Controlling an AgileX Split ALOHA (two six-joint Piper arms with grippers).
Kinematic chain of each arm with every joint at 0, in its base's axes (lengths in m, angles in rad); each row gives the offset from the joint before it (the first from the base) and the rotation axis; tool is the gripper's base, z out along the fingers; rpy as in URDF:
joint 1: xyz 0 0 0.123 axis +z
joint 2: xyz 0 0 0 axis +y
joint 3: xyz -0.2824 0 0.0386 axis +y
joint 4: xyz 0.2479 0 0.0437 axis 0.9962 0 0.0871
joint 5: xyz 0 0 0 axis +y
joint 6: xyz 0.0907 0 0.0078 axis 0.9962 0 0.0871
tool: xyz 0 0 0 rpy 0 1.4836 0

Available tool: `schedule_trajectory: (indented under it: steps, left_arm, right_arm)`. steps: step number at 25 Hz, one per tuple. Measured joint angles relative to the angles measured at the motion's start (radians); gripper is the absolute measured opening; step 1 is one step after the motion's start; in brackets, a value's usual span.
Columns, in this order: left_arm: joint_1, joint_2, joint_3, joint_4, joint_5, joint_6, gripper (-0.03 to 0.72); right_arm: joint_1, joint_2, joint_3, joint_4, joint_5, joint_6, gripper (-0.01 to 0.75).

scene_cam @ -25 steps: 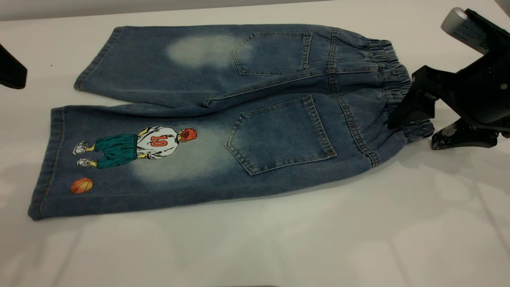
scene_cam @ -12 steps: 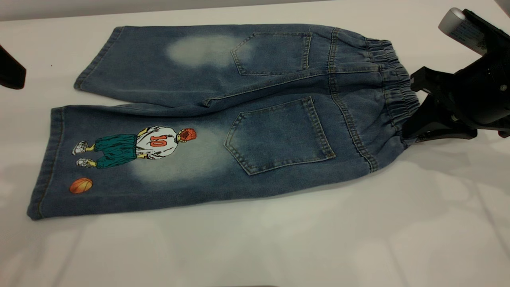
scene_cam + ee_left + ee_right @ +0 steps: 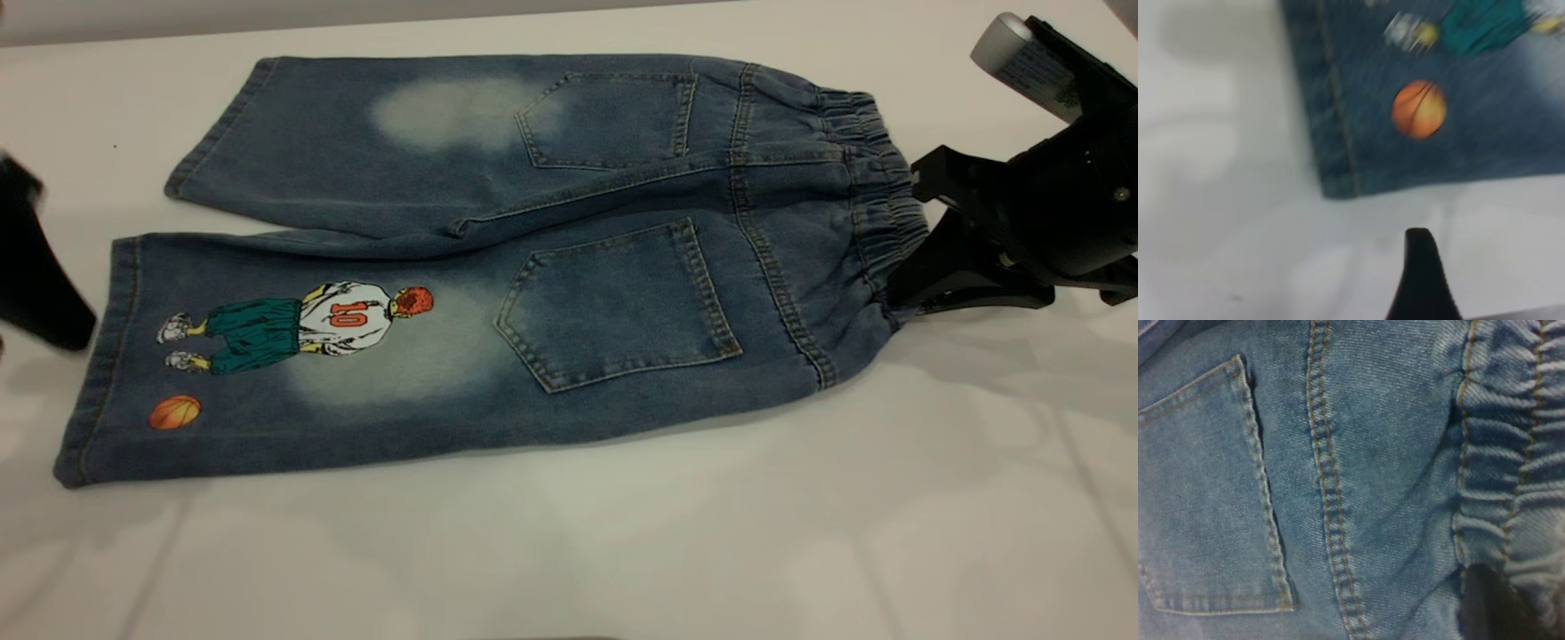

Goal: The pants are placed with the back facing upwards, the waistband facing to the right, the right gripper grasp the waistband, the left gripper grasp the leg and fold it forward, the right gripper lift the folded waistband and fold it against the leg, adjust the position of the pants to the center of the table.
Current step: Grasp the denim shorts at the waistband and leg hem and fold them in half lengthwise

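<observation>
In the exterior view, the pants (image 3: 498, 258) lie flat on the white table (image 3: 622, 533), back side up, with two patch pockets showing. The far pocket (image 3: 609, 120) sits on the plain leg (image 3: 356, 142), and the near pocket (image 3: 618, 302) sits above the printed leg (image 3: 293, 356), which carries a cartoon player (image 3: 302, 327) in a white number 10 shirt and green shorts, with an orange basketball (image 3: 174, 412) beside the hem. The two legs point to the left of this view and overlap slightly at the crotch. The gathered waistband (image 3: 876, 209) is at the right end of the pants. The right hand (image 3: 916, 267) is at the near part of the waistband, its black fingers clenched on the ruffled denim, which bunches where it meets them; a pale grey cylinder (image 3: 1022, 62) rides on top of the arm. The left hand (image 3: 40, 267) is a blurred black shape at the left edge, just beside the hem of the printed leg; I cannot tell from here whether it is released or clenched.

In the left wrist view, the hem corner of the printed leg and the basketball (image 3: 1419, 109) are visible, blurred. One black fingertip (image 3: 1421, 267) rises over bare table, apart from the denim. Only this one finger shows, so the state of the left hand cannot be told.

In the right wrist view, denim fills the picture: the near pocket (image 3: 1201, 500), a double-stitched seam (image 3: 1331, 520) and the ruffled waistband (image 3: 1511, 453). A dark finger (image 3: 1491, 607) presses into the waistband's edge.
</observation>
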State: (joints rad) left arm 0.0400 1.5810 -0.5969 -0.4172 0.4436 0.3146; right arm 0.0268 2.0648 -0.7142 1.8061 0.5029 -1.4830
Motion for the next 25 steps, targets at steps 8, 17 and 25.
schedule_trajectory:
  steps: [8, 17, 25]
  left_arm:
    - [0.000, 0.206, -0.001, 0.120, -0.095, -0.080, 0.463]
    - [0.000, 0.307, -0.009, 0.164, -0.202, -0.092, 0.463]
    - [0.000, 0.308, -0.009, 0.164, -0.215, -0.097, 0.456]
  right_arm:
    - [0.000, 0.000, 0.000, -0.017, 0.003, -0.002, 0.033]
    - [0.000, 0.000, 0.000, -0.029, 0.004, -0.002, 0.036]
    - [0.000, 0.000, 0.000, -0.033, 0.005, -0.002, 0.036]
